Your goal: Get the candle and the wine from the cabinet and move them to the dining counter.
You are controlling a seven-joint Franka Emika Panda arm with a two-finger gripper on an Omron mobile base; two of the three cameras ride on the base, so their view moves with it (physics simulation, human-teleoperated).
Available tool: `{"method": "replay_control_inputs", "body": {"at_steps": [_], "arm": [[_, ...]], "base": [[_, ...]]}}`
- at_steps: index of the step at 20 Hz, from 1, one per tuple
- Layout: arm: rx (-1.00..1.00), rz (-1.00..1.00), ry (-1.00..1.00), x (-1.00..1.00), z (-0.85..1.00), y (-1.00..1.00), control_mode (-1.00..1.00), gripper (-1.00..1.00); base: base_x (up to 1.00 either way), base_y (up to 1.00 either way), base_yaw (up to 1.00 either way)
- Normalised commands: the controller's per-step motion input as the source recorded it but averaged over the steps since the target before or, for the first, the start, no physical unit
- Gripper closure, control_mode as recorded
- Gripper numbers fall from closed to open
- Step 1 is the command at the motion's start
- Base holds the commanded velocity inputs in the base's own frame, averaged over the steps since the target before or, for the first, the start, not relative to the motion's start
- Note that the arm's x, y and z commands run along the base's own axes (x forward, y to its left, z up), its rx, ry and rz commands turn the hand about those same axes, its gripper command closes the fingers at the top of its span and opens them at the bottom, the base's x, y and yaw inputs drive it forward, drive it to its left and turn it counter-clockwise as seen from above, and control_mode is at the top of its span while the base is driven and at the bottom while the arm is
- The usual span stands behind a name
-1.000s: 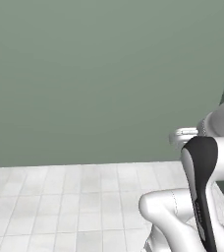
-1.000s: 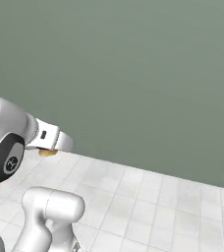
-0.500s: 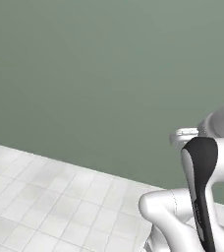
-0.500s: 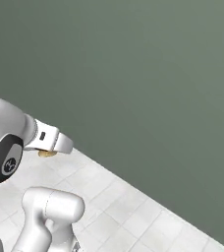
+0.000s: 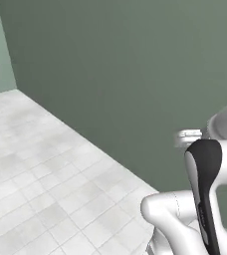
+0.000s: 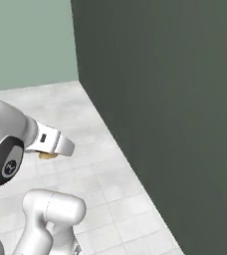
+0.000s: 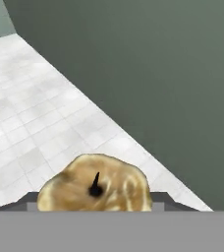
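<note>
The candle [image 7: 95, 188] sits in the gripper [image 6: 50, 154], whose jaws are closed on it, over bare floor [image 5: 46, 189] beside a green wall [image 6: 175, 99]. Judged from that, the candle is fetched but not delivered, and the wine remains. The hand view shows its wick; the right base view gives only a tan sliver.

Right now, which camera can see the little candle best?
The hand view: the candle sits big and close at the bottom, so you can see its yellowish-tan top and dark wick. The right base view shows just a small tan bit poking out under the white hand. In the left base view I can't make it out.
</note>
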Motion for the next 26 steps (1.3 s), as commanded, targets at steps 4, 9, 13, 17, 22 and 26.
{"method": "replay_control_inputs", "body": {"at_steps": [4, 9, 13, 17, 22, 26], "arm": [[0.00, 0.00, 0.00, 0.00, 0.00, 0.00, 1.00, 1.00], [0.00, 0.00, 0.00, 0.00, 0.00, 0.00, 1.00, 1.00], [0.00, 0.00, 0.00, 0.00, 0.00, 0.00, 1.00, 1.00], [0.00, 0.00, 0.00, 0.00, 0.00, 0.00, 1.00, 1.00], [0.00, 0.00, 0.00, 0.00, 0.00, 0.00, 1.00, 1.00], [0.00, 0.00, 0.00, 0.00, 0.00, 0.00, 1.00, 1.00]], "base": [[1.00, -0.08, 0.79], [0.94, -0.09, 0.82], [0.86, -0.10, 0.84], [0.78, -0.09, 0.86], [0.77, -0.08, 0.86], [0.82, -0.04, 0.81]]}}
